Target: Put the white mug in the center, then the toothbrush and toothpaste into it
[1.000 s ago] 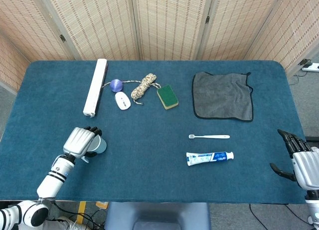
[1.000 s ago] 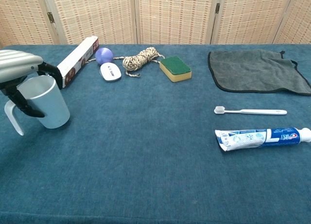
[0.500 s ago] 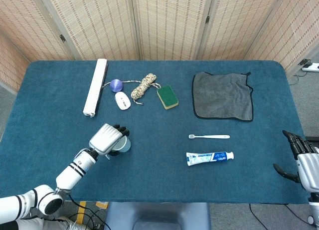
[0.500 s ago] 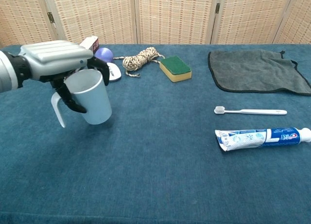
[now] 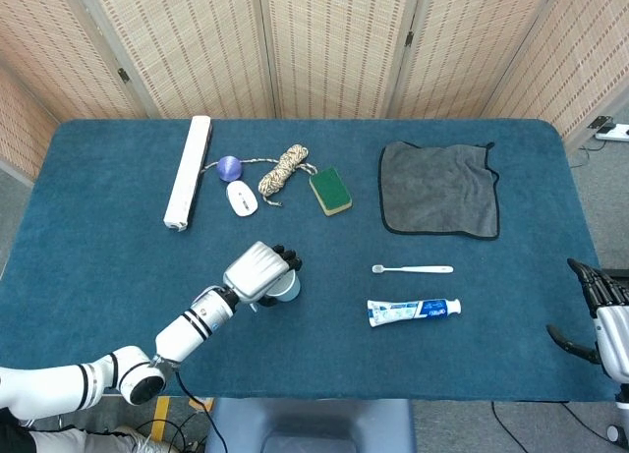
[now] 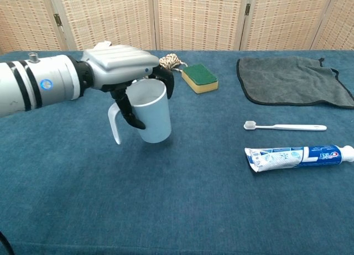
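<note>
- While the left hand (image 6: 124, 64) wraps its fingers over the rim of the white mug (image 6: 150, 112), the mug hangs just left of the middle of the chest view, and I cannot tell from either view whether its base touches the blue desk (image 5: 118, 266) yet.
- Seen from the head view, the same left hand (image 5: 257, 272) and white mug (image 5: 284, 288) sit slightly left of the frame's center, low in the picture.
- White mug: plain, smooth, tapering toward the base, mouth upward and tilted a little, its handle pointing toward the left edge of the chest view.
- Toothbrush (image 5: 413, 269) lies to the right of the mug, flat on the desk, long axis running left to right, bristle head at the end nearer the mug.
- Toothpaste (image 5: 414, 311) lies just below the toothbrush in the head view, parallel to it, cap toward the right edge; white tube with blue print.
- Right hand (image 5: 601, 311) waits at the lower right edge of the head view, fingers spread, holding nothing.
- Judgement: brush and paste lie between the two hands; the left hand is a little nearer but occupied, so the free right hand looks suited to fetch them once the mug is set down.
</note>
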Robot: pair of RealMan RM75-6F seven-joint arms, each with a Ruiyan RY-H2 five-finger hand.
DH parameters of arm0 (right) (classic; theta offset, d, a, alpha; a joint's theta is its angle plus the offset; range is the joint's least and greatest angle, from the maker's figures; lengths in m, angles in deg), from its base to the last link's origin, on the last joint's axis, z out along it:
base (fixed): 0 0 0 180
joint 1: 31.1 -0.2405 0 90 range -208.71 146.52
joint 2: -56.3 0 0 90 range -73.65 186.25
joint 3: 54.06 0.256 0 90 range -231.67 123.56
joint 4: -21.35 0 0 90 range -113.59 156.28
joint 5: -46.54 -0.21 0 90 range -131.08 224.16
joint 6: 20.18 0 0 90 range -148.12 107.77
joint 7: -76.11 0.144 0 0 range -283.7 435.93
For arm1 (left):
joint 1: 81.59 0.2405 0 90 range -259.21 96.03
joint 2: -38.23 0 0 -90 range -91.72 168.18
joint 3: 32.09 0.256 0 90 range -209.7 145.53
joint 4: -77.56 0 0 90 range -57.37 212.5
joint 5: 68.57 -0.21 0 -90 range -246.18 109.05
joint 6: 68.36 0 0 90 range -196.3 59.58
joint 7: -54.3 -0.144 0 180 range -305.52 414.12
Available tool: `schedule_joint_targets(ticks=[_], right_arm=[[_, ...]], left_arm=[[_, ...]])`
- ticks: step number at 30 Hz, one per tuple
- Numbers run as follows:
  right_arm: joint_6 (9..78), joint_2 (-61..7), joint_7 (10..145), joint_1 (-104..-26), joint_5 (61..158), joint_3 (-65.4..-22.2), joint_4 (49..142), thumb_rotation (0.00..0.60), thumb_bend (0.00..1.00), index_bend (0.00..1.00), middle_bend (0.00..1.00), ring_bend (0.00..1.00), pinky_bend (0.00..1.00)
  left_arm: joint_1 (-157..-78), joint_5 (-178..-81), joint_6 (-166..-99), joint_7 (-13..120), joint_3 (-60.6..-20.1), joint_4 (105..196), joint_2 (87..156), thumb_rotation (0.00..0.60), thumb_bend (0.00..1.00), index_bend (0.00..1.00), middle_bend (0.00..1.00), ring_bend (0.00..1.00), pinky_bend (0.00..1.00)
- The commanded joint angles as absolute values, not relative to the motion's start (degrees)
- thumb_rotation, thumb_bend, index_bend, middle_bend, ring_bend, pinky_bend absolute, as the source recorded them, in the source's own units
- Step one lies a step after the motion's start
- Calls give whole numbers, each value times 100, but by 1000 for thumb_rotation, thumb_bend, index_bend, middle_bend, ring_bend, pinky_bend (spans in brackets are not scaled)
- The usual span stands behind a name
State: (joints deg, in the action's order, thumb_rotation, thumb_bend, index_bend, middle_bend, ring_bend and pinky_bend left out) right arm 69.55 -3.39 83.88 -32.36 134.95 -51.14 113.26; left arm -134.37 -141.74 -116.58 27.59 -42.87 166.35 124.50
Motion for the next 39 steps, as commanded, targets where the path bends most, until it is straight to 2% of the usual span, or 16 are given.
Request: schedule_joint_targets(ticks=[1,13,16,18,20,23,29,39], right_arm=[[6964,-338,8399,-3226,13491,-5112,11321,600,120,53,130,160,238],[7022,-356,8487,-3144,13443,-5105,11236,600,119,53,130,160,238],[7021,-367,8512,-3133,13435,-5104,11205,600,119,53,130,159,238],[7014,-372,8526,-3129,13423,-5099,11189,600,119,53,130,160,238],[7013,-373,8536,-3127,13420,-5094,11179,600,119,53,131,159,238],[7023,-373,8546,-3125,13431,-5087,11170,600,120,53,131,159,238],[7039,-368,8559,-3115,13443,-5078,11173,600,120,53,130,160,238],[6993,-243,8526,-3174,13566,-5080,11283,600,119,53,130,160,238]], left_arm=[[-13588,-14018,-11541,2692,-4353,16492,12632,600,118,473,430,478,800],[-14045,-13430,-11354,2369,-4466,15964,13196,600,118,465,430,475,799],[-14092,-13274,-11388,2207,-4443,15963,13224,599,118,430,426,458,798],[-14112,-13115,-11425,2058,-4428,16028,13209,561,117,346,376,412,780],[-14120,-13014,-11482,1983,-4428,16103,13196,463,117,226,267,319,730],[-14127,-12891,-11576,1879,-4416,16223,13152,388,115,148,192,219,635],[-14062,-12843,-11780,1858,-4359,16628,12937,360,115,98,146,153,552],[-13361,-13414,-12709,2645,-4319,17601,12029,372,115,114,139,152,551]])
